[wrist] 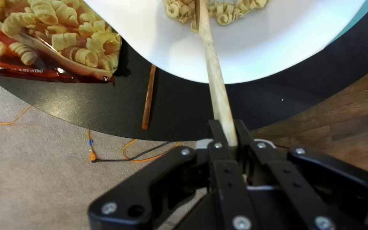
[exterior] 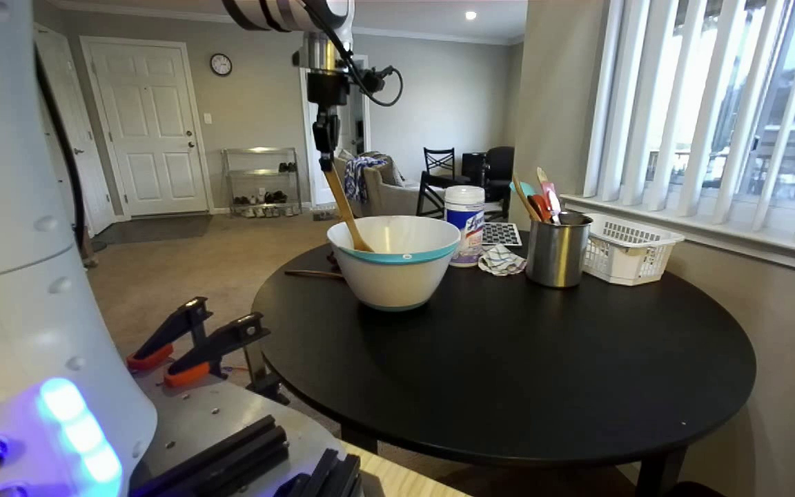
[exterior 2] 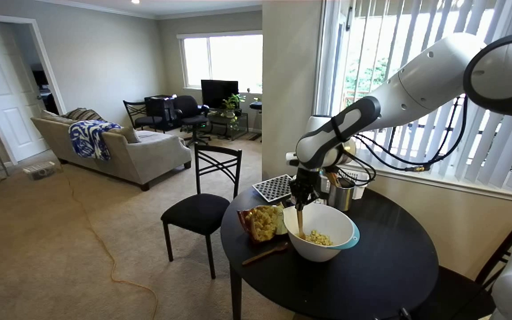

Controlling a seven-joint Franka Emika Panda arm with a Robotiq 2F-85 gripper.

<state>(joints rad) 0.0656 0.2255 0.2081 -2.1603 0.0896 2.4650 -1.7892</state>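
The gripper [wrist: 228,132] holds its fingers close together, clamped on the handle end of a wooden utensil [wrist: 217,86], which slants over the rim down into a white bowl [wrist: 171,57]. The utensil is likely light and stiff; its slim handle might twist under side load, so a hold high up, with the pads square to its sides, seems sound. Its lower end reaches curly yellow pieces [wrist: 227,16] in the bowl. On the dark table [wrist: 184,115], just beside, lie a wooden spoon [wrist: 149,99] and a snack bag [wrist: 72,48]. The wrist view shows those pieces; in an exterior view the bowl's wall hides them, but there a wipes canister [exterior: 465,224] and a steel utensil pot [exterior: 557,252] stand clear beyond.
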